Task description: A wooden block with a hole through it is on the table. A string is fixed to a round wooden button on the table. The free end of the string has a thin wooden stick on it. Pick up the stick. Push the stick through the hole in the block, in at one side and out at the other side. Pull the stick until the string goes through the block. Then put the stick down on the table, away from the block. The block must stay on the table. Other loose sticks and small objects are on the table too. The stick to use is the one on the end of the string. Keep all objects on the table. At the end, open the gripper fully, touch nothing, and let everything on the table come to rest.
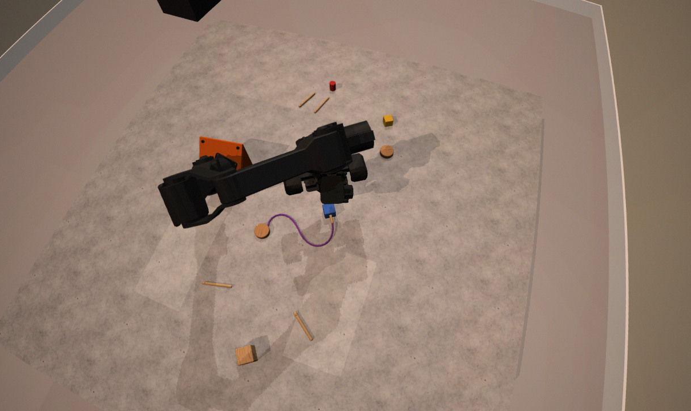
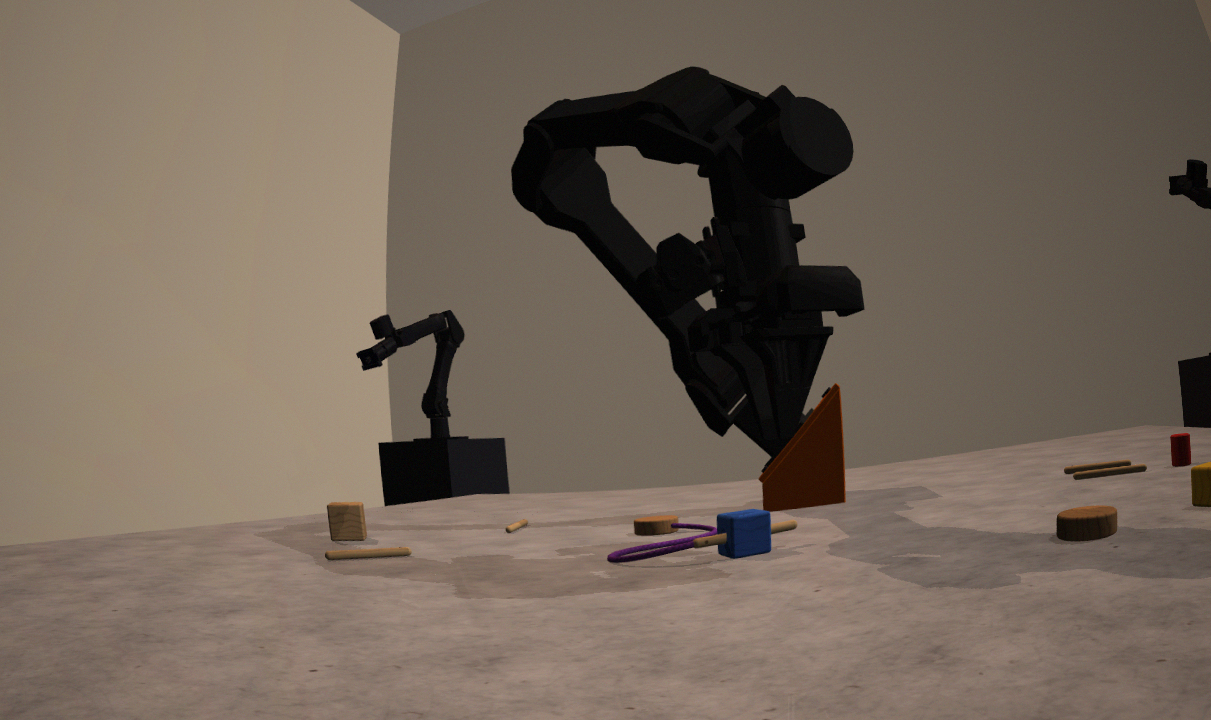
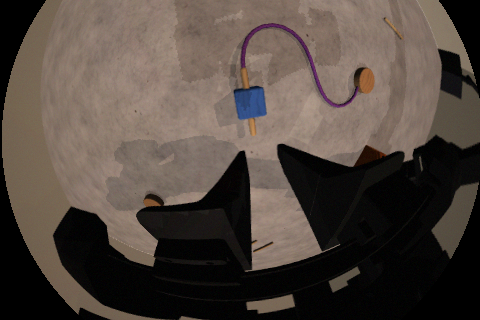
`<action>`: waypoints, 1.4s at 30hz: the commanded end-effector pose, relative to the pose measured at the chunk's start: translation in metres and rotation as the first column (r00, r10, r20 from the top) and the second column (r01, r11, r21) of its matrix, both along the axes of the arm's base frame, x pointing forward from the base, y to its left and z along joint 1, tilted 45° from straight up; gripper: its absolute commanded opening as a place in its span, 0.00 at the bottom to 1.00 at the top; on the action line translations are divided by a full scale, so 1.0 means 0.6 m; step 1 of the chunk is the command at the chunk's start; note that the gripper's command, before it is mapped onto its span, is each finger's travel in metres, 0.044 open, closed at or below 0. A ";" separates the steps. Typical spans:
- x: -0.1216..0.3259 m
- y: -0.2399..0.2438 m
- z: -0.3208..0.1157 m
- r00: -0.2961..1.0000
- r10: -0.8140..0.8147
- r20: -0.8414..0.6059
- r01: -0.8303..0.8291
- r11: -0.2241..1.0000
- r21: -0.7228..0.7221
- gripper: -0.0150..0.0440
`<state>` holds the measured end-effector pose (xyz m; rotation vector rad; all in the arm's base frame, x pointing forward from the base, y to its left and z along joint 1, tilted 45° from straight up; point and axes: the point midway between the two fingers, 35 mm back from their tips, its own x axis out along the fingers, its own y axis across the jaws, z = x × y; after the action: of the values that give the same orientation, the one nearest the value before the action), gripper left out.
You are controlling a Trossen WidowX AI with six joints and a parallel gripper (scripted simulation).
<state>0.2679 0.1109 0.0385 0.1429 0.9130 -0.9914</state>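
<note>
The arm's gripper (image 1: 333,196) (image 2: 775,452) (image 3: 262,152) is raised above the table, right of centre in the exterior view; its fingers stand partly apart with nothing between them. The blue block (image 1: 328,210) (image 2: 743,533) (image 3: 250,103) sits on the table, near the centre of the top view; the stick (image 1: 331,219) (image 2: 709,540) (image 3: 245,79) passes through it and shows on both sides in the wrist view. The purple string (image 1: 299,229) (image 2: 625,555) (image 3: 310,55) runs from the stick's rear end in an S-curve to the round wooden button (image 1: 261,230) (image 2: 655,525) (image 3: 366,80), left of the block in the top view; the string itself has not entered the hole.

Step in hand, as judged: insertion is achieved, pull-through is pending; the next move calls for lowering over the stick's free leading end, at lower centre in the wrist view, closing on it, and drawing it straight out along the hole's axis; a skewed pull could drag the block.
</note>
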 end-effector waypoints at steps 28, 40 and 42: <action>0.020 -0.056 -0.061 1.000 0.004 0.000 -0.004 1.000 -0.004 0.46; 0.025 -0.080 -0.082 1.000 0.003 0.001 -0.003 1.000 -0.008 0.46; 0.025 -0.081 -0.083 1.000 0.003 0.001 -0.003 1.000 -0.008 0.46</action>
<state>0.2825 0.0644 -0.0096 0.1412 0.9095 -0.9943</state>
